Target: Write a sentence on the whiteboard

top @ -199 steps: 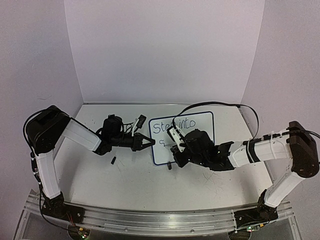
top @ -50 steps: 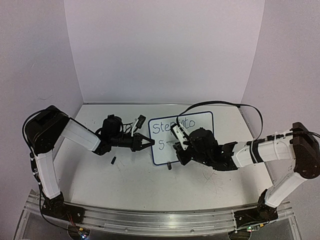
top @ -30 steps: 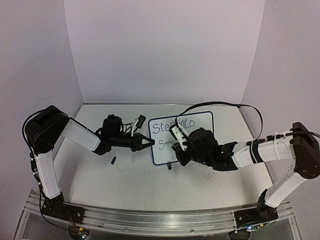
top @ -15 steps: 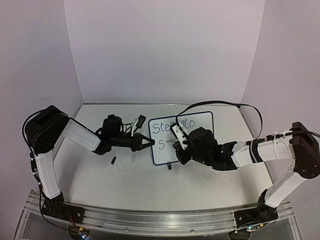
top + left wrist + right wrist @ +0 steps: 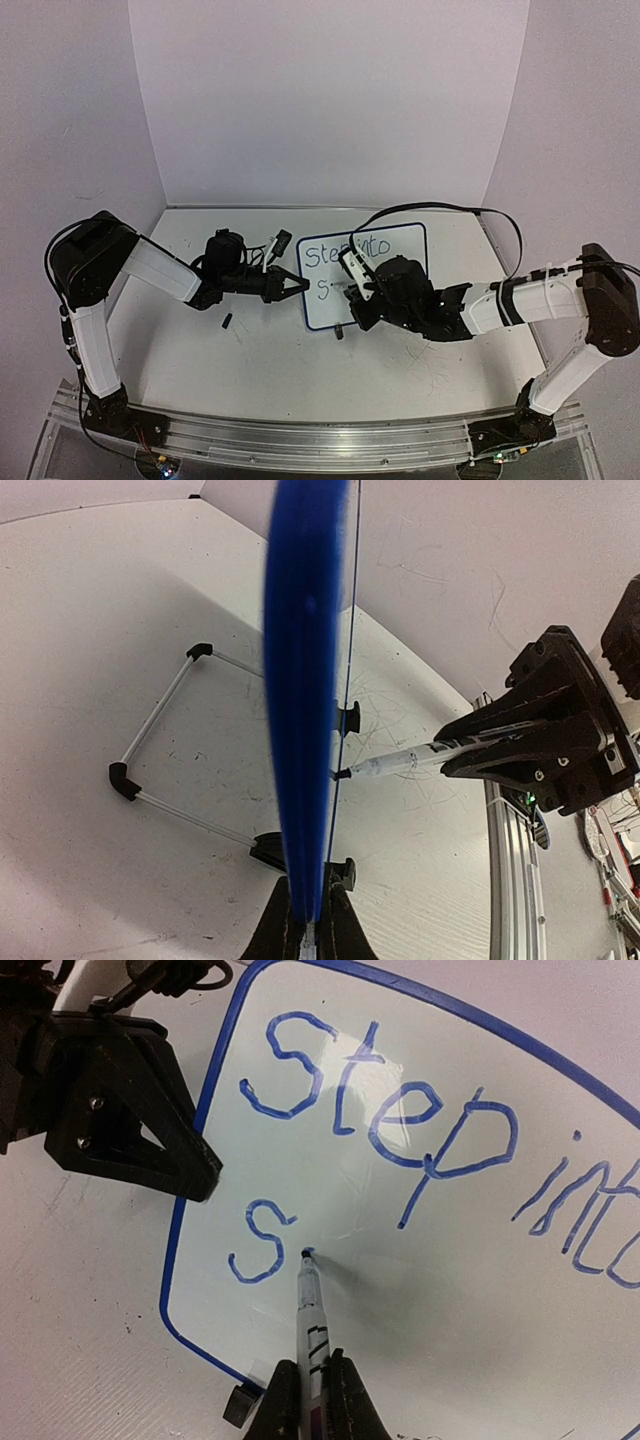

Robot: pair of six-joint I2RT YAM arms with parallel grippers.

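The whiteboard (image 5: 400, 250) stands tilted at mid-table, its blue frame (image 5: 303, 680) edge-on in the left wrist view. My left gripper (image 5: 300, 283) (image 5: 310, 905) is shut on the frame's left edge. My right gripper (image 5: 357, 300) (image 5: 312, 1385) is shut on a marker (image 5: 312, 1305) (image 5: 400, 763). The marker's tip touches the whiteboard (image 5: 450, 1290) just right of the "S". The sentence (image 5: 400, 1110) reads "Step into" on the top line, with "S" (image 5: 258, 1245) and a tiny stroke below. My right wrist hides part of the writing in the top view.
A small black piece (image 5: 228, 322) lies on the table in front of the left arm. The board's wire stand (image 5: 160, 740) and black feet (image 5: 240, 1403) rest on the table. A black cable (image 5: 440, 208) arcs over the board. Walls close the back and sides.
Over the earlier frames the "S" on the second line has been finished. The marker tip now sits slightly right of it. The left gripper has kept still on the frame.
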